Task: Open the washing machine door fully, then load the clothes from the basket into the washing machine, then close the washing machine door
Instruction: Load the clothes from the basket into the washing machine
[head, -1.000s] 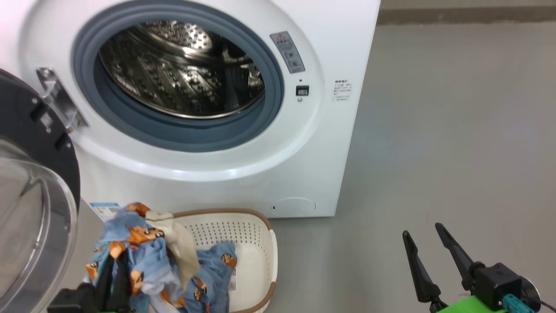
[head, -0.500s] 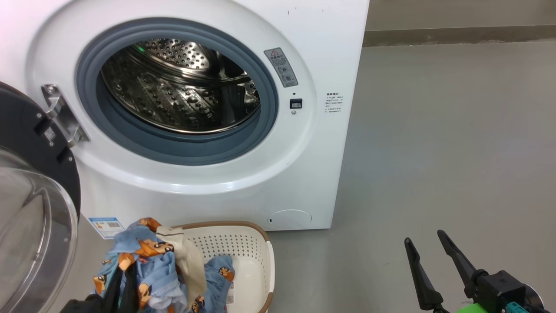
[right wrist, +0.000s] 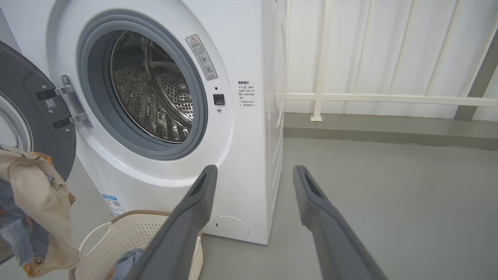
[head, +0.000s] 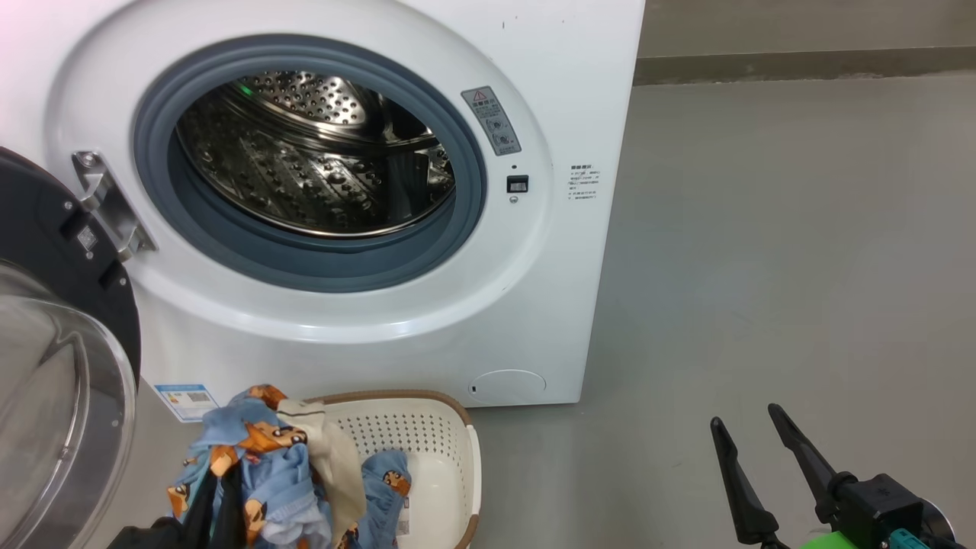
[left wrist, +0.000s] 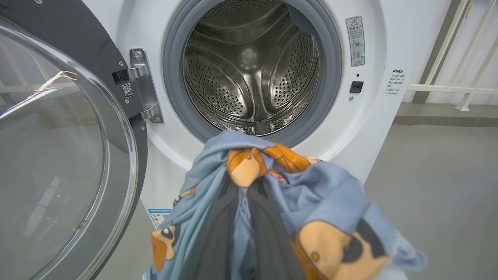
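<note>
Clothes [head: 267, 465] of soft blue fabric printed with orange and brown figures, with 1 cream cloth piece, hang bunched at the lower left of the head view. They are over the left end of the small cream-white perforated plastic basket [head: 427, 427] with a brown rim, and another blue piece lies inside it. The left gripper [head: 221, 488] has its 2 dark fingers clenched on the clothes. Behind, the big white front-loading washing machine [head: 579, 91] fills the upper left, its grey gasket [head: 305, 267] and steel drum [head: 305, 168] exposed. Its round door [head: 46, 221], with a black rim and a clear glass bowl, stands swung open at the left edge. At lower right, the right gripper [head: 743, 418] has its 2 fingers spread apart, grasping nothing, above the grey floor [head: 801, 229].
</note>
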Robot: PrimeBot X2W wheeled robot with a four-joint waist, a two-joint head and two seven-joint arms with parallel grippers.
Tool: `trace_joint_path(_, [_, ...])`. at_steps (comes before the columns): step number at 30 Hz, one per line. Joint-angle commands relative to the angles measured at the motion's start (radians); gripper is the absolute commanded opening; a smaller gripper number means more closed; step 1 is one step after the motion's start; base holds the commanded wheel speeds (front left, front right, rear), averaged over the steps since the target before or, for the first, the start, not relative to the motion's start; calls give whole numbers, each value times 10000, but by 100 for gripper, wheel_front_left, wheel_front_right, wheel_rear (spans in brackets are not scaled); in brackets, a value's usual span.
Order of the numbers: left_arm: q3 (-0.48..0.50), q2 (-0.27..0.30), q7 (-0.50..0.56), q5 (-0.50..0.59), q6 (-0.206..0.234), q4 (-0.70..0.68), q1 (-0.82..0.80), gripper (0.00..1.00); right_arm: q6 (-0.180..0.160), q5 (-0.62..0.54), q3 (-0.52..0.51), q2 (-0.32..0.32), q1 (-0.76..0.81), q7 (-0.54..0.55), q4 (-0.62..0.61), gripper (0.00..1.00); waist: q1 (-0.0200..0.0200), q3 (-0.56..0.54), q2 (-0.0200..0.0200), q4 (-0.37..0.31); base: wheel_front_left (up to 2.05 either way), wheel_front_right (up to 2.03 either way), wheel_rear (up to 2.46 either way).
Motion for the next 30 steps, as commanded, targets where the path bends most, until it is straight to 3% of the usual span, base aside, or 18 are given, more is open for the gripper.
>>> trace_joint_path(1, [357, 194, -101, -48, 112, -192, -359, 0, 62, 43, 206, -47, -108, 2, -263, 100, -1, -2, 0, 4, 0, 0, 0])
trace_joint_path(16, [244, -40, -334, -197, 12, 648, -1296, 0, 62, 76, 438, -47, -400, -53, -313, 100, -1, 568, 0, -227, 0, 0, 0])
trace_joint_path(30, [331, -152, -531, -492, -664, 2729, -4514, 0, 62, 238, 681, -47, -1530, -478, -409, 100, -1, 2885, 0, -961, 0, 0, 0])
